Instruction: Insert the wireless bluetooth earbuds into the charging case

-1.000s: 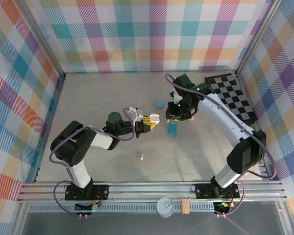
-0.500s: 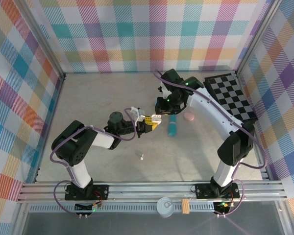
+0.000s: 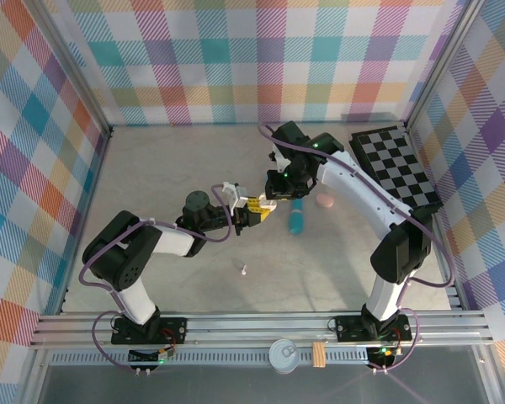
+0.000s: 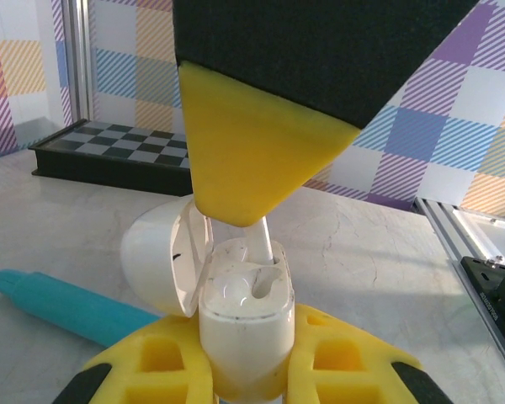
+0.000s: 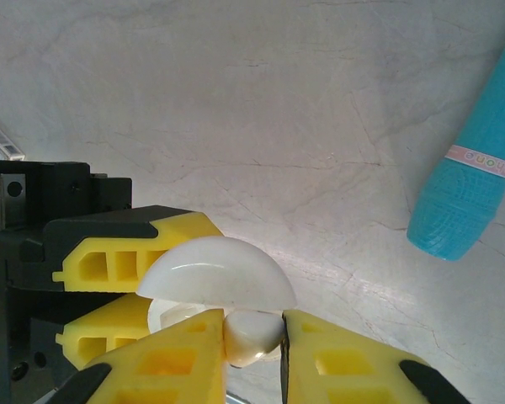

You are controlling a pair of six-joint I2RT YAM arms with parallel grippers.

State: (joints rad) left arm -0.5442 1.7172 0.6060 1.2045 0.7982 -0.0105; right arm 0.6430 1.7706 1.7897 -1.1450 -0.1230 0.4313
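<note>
My left gripper [image 4: 246, 358] is shut on a white charging case [image 4: 244, 324] held upright, its lid [image 4: 162, 261] swung open to the left. My right gripper [image 5: 254, 341] is shut on a white earbud [image 5: 252, 338] directly above the case. In the left wrist view the earbud's stem [image 4: 263, 244] reaches down into the case's right slot below the right gripper's yellow fingertip [image 4: 252, 160]. From above, the two grippers [image 3: 257, 210] [image 3: 274, 194] meet at mid-table. Another tiny pale earbud [image 3: 244, 270] lies on the table nearer the arm bases.
A long teal stick [image 3: 296, 220] lies just right of the grippers, and a pink oval case [image 3: 324, 202] beyond it. A black-and-white checkerboard [image 3: 396, 164] sits at the back right. Plaid walls enclose the table.
My right arm has swung left from beside the pink case and come over the open case in my left gripper. The left gripper has barely shifted.
</note>
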